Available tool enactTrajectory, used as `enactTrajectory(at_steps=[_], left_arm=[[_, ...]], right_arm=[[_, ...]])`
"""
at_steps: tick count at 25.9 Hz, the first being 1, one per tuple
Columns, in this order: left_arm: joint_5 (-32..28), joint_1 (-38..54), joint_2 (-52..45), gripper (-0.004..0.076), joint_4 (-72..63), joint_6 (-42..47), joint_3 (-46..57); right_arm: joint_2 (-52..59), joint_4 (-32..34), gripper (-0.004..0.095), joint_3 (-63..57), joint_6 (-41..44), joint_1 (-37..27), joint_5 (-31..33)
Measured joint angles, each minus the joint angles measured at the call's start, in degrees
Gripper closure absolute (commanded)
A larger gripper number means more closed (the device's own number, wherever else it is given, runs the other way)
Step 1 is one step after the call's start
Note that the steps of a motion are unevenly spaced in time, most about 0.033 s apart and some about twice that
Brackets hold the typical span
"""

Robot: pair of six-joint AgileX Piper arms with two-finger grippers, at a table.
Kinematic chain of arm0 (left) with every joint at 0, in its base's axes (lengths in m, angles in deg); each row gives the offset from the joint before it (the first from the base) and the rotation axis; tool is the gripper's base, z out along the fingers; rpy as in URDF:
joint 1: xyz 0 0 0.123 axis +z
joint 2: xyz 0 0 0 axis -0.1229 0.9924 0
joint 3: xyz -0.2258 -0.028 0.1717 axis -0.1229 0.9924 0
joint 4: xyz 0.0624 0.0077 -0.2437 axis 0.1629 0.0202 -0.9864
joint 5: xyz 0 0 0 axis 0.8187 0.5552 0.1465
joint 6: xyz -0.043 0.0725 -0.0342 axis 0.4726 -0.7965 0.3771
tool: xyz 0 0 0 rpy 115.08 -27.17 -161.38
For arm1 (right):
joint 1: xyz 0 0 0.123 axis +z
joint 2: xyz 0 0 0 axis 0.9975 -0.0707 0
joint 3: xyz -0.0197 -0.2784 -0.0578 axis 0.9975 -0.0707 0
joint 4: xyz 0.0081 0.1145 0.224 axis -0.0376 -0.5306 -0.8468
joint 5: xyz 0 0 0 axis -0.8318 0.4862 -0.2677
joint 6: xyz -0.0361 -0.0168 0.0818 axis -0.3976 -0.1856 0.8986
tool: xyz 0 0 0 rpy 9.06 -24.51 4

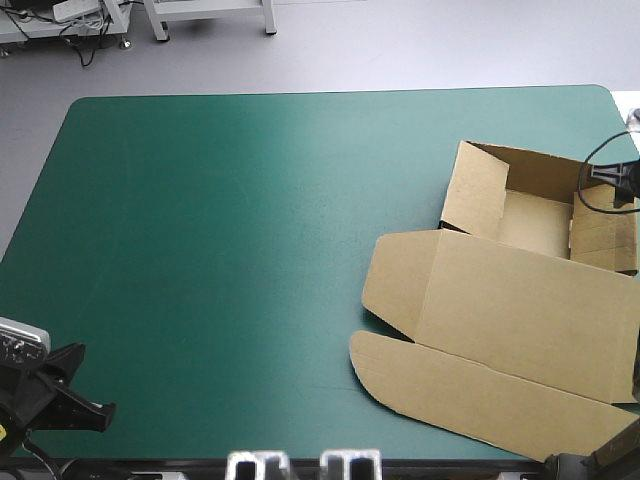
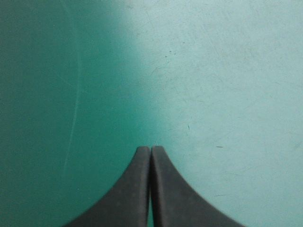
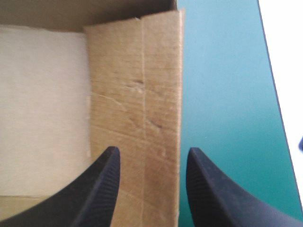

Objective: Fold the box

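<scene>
The teal-green table (image 1: 250, 250) holds the brown box (image 1: 520, 310) on its right side, with the lid flat toward the near edge. The right gripper (image 3: 151, 156) is nearest, its fingers apart over a side wall (image 3: 137, 94). The left gripper (image 2: 150, 152) is far off, pinched together and empty.

The left end effector (image 2: 150, 149) points down, its two black fingers pressed together into one point. The right end effector (image 3: 151, 154) has its fingers standing apart.
</scene>
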Motion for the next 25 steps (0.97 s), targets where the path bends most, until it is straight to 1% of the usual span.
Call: enactTrajectory(at_steps=[2,3,4,5,6,7,8,11,14,16,20,25], left_arm=[[0.0,0.0,0.0,0.0733,-0.3,-0.2,0.0],[0.0,0.0,0.0,0.0733,-0.5,-0.3,0.0],[0.0,0.0,0.0,0.0733,-0.5,-0.4,0.0],[0.0,0.0,0.0,0.0733,-0.7,-0.4,0.0],[0.0,0.0,0.0,0.0733,-0.9,-0.4,0.0],[0.0,0.0,0.0,0.0733,-1.9,-0.4,0.0],[-0.1,0.0,0.0,0.0733,-2.4,-0.4,0.1],[-2.2,0.0,-0.1,0.0733,-3.6,-0.8,1.5],[-3.9,-0.3,-0.3,0.0733,-3.9,-0.9,4.4],[-4.9,-0.9,-0.4,0.0733,-4.5,-1.0,7.3],[-8.8,-2.3,-2.2,0.0733,-8.3,-3.2,12.9],[-13.6,-2.5,-6.7,0.0733,-10.2,-5.6,17.8]], right_arm=[[3.3,-2.1,0.0499,0.3,0.0,0.0,0.2],[6.9,-4.2,0.0523,0.3,0.0,0.0,0.6],[8.6,-5.3,0.0618,0.3,0.0,0.0,0.7],[11.7,-7.5,0.068,0.3,0.0,0.0,0.9],[13.7,-8.7,0.0806,0.3,0.0,0.0,1.1],[16.7,-11.0,0.0851,0.3,-0.3,0.0,1.3],[18.4,-12.3,0.0928,0.3,-0.9,0.0,1.4],[25.6,-17.3,0.0921,-3.8,-3.8,0.0,1.4],[31.5,-19.4,0.0921,-11.0,-5.9,1.1,1.3],[35.8,-19.5,0.0921,-17.2,-7.0,2.8,0.4],[45.3,-19.6,0.0921,-31.7,-8.8,6.7,-3.0],[57.0,-19.4,0.0921,-44.5,-9.1,7.8,-6.2]])
